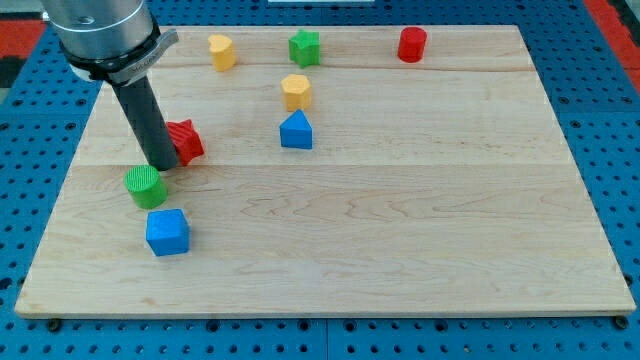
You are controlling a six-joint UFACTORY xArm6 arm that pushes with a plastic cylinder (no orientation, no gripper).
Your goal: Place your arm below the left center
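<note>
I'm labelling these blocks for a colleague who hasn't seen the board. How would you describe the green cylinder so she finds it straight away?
Start at the wooden board's edge on the view's left, about halfway down. There my tip stands beside a red star block; the green cylinder sits just below the tip, above a blue cube. It is the only round green block; the other green one, at the view's top, is star-shaped.
</note>
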